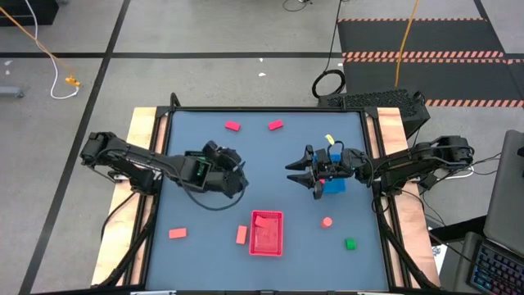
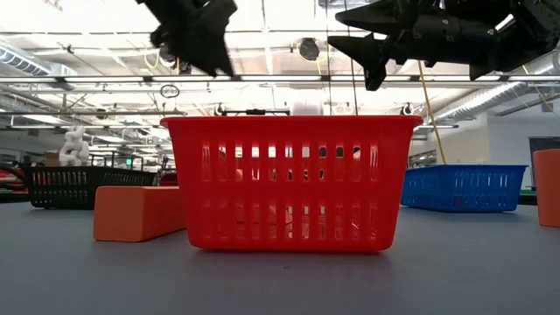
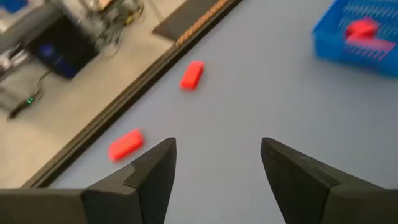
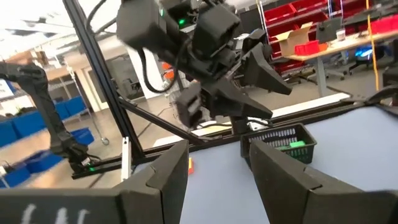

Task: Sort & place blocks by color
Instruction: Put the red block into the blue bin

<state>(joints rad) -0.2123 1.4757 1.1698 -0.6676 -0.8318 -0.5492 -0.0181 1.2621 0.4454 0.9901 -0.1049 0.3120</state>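
Note:
Small blocks lie flat on the blue-grey table: two magenta-red ones (image 1: 232,126) (image 1: 275,124) near the far edge, also in the left wrist view (image 3: 191,74) (image 3: 125,144); two salmon ones (image 1: 177,233) (image 1: 241,234) left of the red tray (image 1: 266,243); a salmon piece (image 1: 327,221) and a green one (image 1: 350,243) to its right. My left gripper (image 1: 236,168) (image 3: 217,155) hangs open above the table left of centre, holding nothing. My right gripper (image 1: 293,174) (image 4: 214,155) is open, raised, and faces it from the right.
The blue tray (image 1: 333,185) (image 3: 357,37) sits under my right arm with magenta-red pieces in it. A black tray (image 4: 283,142) (image 2: 74,186) holding a green block lies below my left arm. In the low view the red tray (image 2: 289,184) stands nearest, a salmon block (image 2: 136,213) beside it.

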